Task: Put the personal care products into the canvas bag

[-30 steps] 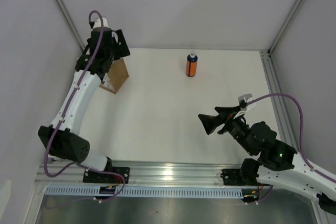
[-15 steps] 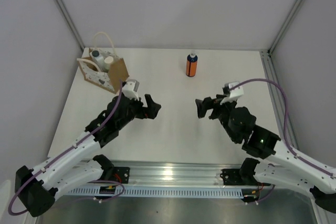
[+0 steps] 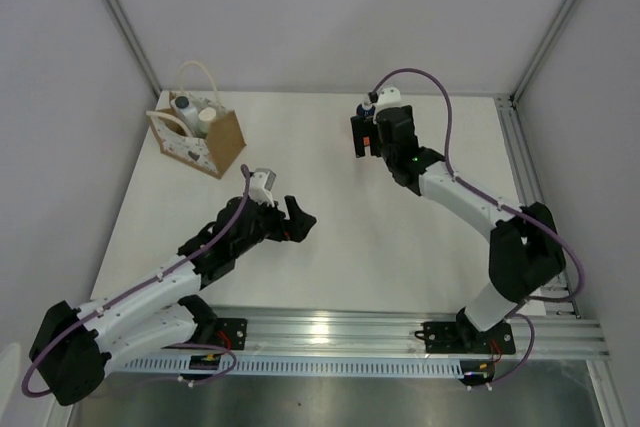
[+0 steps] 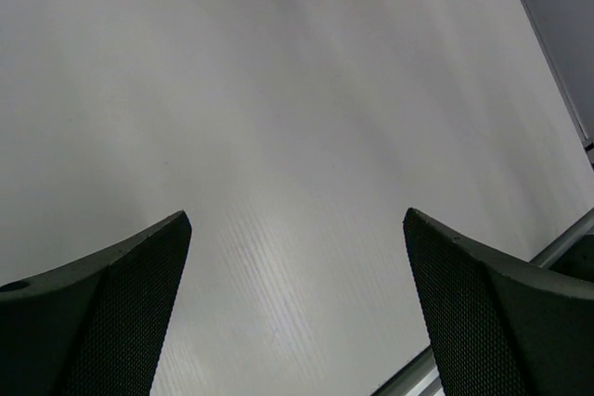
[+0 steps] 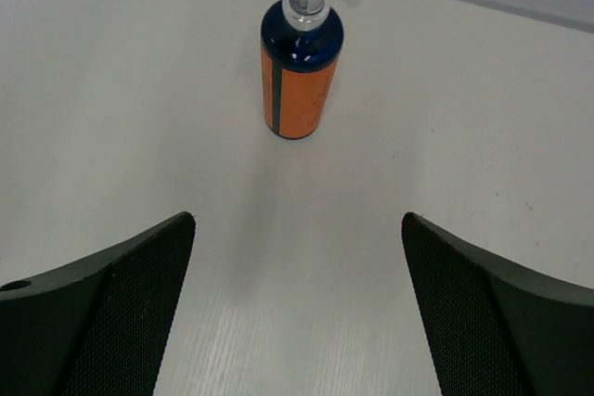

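Orange bottle [image 5: 299, 81]: one, upright on the white surface [image 3: 380, 237]. It stands at the far side, right of centre, close to the back wall. The body is orange with a dark vertical stripe, the shoulder and cap are dark blue, and a clear pump head sits on top. From above, the wrist of the right arm [image 3: 455, 192] hides most of it.

Canvas bag [image 3: 228, 139]: one, upright in the far left corner of the surface, well apart from the orange bottle. Its side is tan-brown and its front panel is white with dark specks. Two cream loop handles [image 3: 190, 72] rise above the open mouth. Two bottles stand inside, their tops showing above the rim: a white bottle with a dark cap [image 3: 181, 104] and a cream-white cylinder [image 3: 207, 118], just beside each other.

Bottles, total: three, with two in the bag and one on the surface.

Right jaws: one pair, spread wide, nothing between them. In the wrist view the orange bottle stands ahead of them, apart from both tips and centred in the gap.

Left jaws: one pair on the left arm [image 3: 160, 282], spread wide, nothing between them. They hang over bare surface left of centre, well apart from the bag and the orange bottle.

Arms: two, both bolted to a metal rail [image 3: 320, 329] at the near edge.
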`<state>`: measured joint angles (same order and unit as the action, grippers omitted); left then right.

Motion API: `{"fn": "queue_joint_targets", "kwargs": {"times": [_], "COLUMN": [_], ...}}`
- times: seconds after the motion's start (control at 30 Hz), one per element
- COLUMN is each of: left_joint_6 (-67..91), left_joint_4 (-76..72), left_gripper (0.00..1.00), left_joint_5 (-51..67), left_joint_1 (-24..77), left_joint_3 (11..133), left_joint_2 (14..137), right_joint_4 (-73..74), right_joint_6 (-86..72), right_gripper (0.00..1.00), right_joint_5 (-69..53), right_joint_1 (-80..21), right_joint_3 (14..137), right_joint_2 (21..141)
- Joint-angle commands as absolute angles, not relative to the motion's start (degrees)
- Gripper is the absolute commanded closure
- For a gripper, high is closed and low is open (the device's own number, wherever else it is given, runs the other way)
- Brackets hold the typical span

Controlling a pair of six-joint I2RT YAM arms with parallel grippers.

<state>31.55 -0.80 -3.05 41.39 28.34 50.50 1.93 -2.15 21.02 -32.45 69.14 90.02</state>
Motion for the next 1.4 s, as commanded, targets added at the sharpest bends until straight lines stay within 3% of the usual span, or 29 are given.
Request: {"fn": "queue_joint_targets", "kwargs": {"times": [0.0, 0.4, 0.7, 0.9, 1.03, 1.13, 1.37], "left_joint_6": [31.99, 33.31, 33.58, 32.70, 32.17, 31.82, 29.98], "left_joint_4": [-3.34, -6.85, -6.50, -6.68, -5.45, -6.06, -5.63], "left_gripper": [0.01, 0.01, 0.01, 0.01, 0.01, 0.02, 0.02], "left_joint_5": [-5.53, -10.63, -10.02, -11.42, -12.74, -13.36, -17.13], "left_joint_1": [41.66, 41.66, 41.66, 41.66, 41.66, 41.66, 41.66], "left_joint_3": [27.78, 20.57, 20.66, 20.74, 21.53, 21.45, 21.97], "left_joint_2": [50.63, 33.50, 32.69, 33.49, 34.28, 34.28, 35.41], "right_joint_4": [-1.14, -8.35, -10.55, -13.87, -18.18, -21.96, -30.21], "right_joint_6": [1.41, 7.56, 7.21, 8.61, 8.97, 7.04, 6.07], "right_gripper": [0.03, 0.04, 0.07, 0.19, 0.46, 0.60, 0.69], "right_joint_5": [15.39, 19.16, 14.50, 9.42, 4.76, -1.99, -2.11], "right_joint_1": [-30.25, -27.86, -24.53, -23.73, -23.64, -24.08, -33.72], "right_joint_3": [76.10, 92.10, 97.38, 97.12, 93.53, 88.35, 73.23], "right_joint_2": [94.64, 115.65, 124.80, 127.35, 125.78, 122.01, 111.54]}}
